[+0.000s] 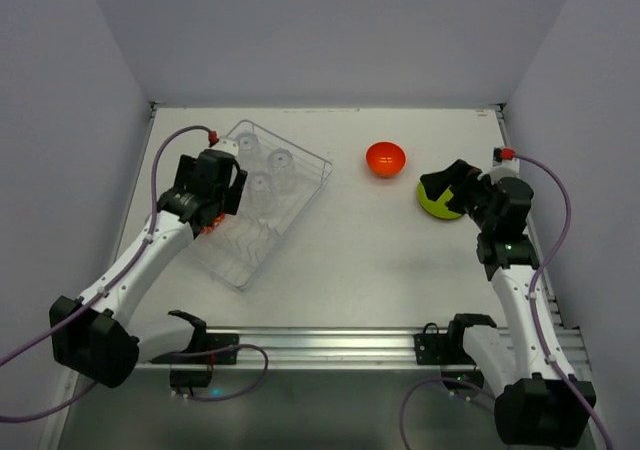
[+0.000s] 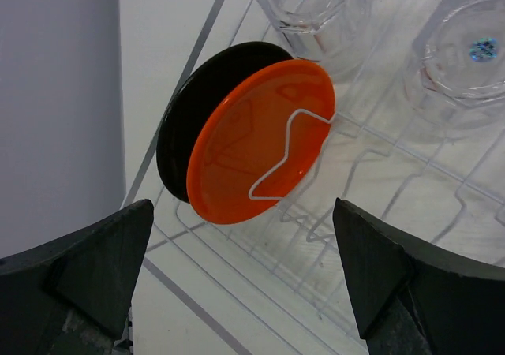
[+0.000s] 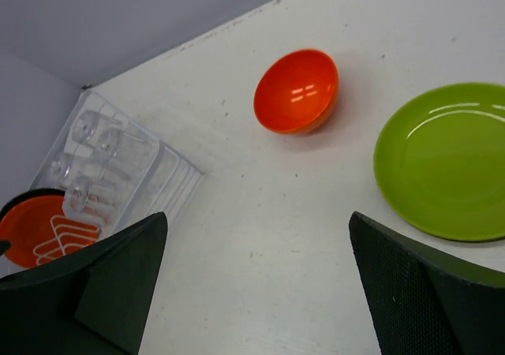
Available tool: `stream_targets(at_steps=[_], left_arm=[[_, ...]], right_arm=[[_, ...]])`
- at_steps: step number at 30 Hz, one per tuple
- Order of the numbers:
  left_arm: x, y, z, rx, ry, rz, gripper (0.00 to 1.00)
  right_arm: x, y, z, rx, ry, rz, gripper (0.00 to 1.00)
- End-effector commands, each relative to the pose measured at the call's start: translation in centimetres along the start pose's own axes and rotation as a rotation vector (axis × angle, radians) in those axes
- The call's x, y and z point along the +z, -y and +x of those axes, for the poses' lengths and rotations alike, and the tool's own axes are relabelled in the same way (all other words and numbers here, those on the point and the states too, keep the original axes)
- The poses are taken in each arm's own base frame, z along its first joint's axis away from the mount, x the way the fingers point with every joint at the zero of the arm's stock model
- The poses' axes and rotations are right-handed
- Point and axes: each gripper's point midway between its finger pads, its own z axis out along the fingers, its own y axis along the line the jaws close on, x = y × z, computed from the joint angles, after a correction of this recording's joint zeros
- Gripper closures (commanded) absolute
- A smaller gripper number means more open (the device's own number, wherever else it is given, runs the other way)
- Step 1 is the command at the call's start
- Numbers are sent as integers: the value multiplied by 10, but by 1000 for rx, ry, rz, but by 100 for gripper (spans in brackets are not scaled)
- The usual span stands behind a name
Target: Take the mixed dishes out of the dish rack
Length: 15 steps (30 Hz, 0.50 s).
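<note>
- Over the left side of the dish rack (image 1: pixel 305 151), the left gripper (image 1: pixel 225 185) hangs with its two fingers spread wide and nothing between them.
- Straight ahead of those fingers, inside the rack, an orange-red plate (image 2: pixel 260 142) stands on edge, with a bent wire prong crossing its face.
- A black plate (image 2: pixel 189 126) stands on edge just behind the orange-red one, on the side nearer the rack's left wall. Whether the two plates touch I cannot tell.
- Toward the rack's far end, clear glasses (image 2: pixel 312 8) (image 2: pixel 465 55) sit upside down among the wires, close together.
- The rack lies at an angle on the left half of the white table (image 1: pixel 350 260).
- To the right of the rack, well apart from it, an orange-red bowl (image 1: pixel 385 158) rests on the table, sitting upright.
- Farther right of the rack, past the bowl, a green plate (image 3: pixel 446 158) lies flat on the table.
- The right gripper (image 1: pixel 445 190) hovers at the green plate's edge on the side facing the rack. Its fingers are spread wide and hold nothing.
</note>
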Motion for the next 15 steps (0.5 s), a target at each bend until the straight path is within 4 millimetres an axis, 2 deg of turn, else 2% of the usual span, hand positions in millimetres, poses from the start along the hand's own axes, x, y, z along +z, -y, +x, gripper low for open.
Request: stream_targets(at_steps=[1,2,5,8,10,15], left_arm=[[21,-1,-16,70,-24,49,0],[33,2,-6,86,-84,54,0],[47,-4,-1,86,-153,46,9],[52,-2,-1,85,-164,45,19],[53,-10,-1,92,-175,4,26],[54,-17,4,117,-208,-23,28]], right_arm=[[6,-9,28,-22,-103,-124,1],[6,-14,29,-24,-116,-151,1],[9,-22,36,-16,-168,-204,1],[7,-26,40,-12,-173,-235,1],[4,-33,36,-25,-158,-274,1],[-1,-40,36,-31,-162,-309,1]])
